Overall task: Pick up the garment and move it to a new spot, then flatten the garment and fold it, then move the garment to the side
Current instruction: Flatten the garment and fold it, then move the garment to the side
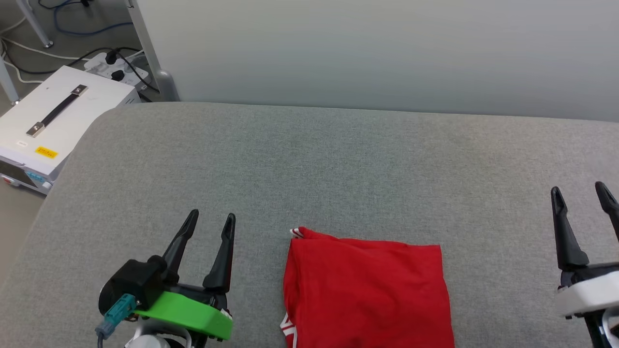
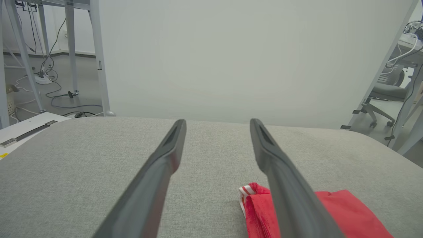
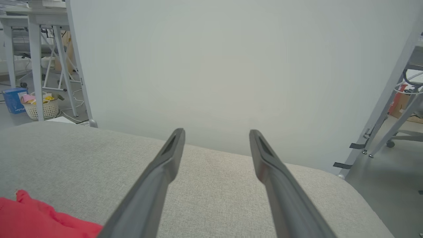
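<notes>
- Near the front edge of the tabletop (image 1: pixel 338 159), midway along it, the garment (image 1: pixel 367 295) lies folded, red side up.
- Left gripper (image 1: pixel 213 215), fingers spread and empty, sits just beside the garment's left side.
- Right gripper (image 1: pixel 579 188), also spread and empty, is well apart, toward the right edge.

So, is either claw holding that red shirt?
Nothing is held: the left gripper and right gripper stand open, either side of the folded red shirt.
</notes>
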